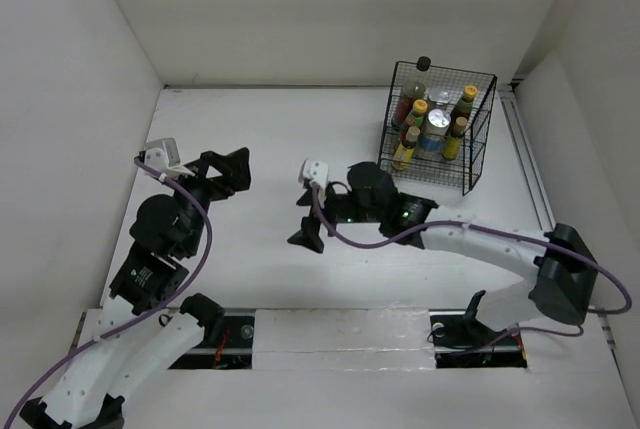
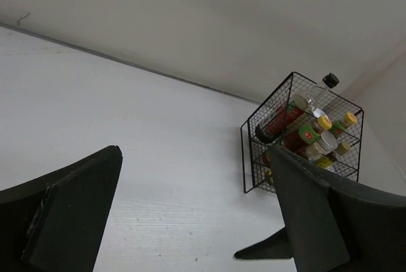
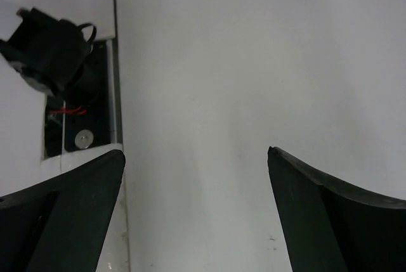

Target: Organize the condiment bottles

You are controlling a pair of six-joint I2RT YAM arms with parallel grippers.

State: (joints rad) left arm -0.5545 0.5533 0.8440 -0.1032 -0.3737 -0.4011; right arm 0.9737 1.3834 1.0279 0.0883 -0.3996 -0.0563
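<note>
Right, starting at the near edge: the right arm (image 1: 480,244) reaches from its base in to the middle of the bench (image 1: 270,119). The right jaws stand wide apart with nothing between them. They aim back toward the near left, so that wrist view shows only bare surface, the edge rail and part of the left arm at its base.

Over on the left, the left arm (image 1: 160,239) is folded up, elbow high. The left jaws are spread and empty too, but they face right and far.

And there's the target. The condiment bottles (image 1: 432,119) all sit packed in the wire basket (image 1: 480,164) at the far right, well apart from both sets of jaws. They stand upright, caps up, and the black-capped bottle (image 1: 416,82) pokes above the rim.

The right arm is the nearer one, I'd say, but it must swing round first. The left jaws already point just left of the basket.
</note>
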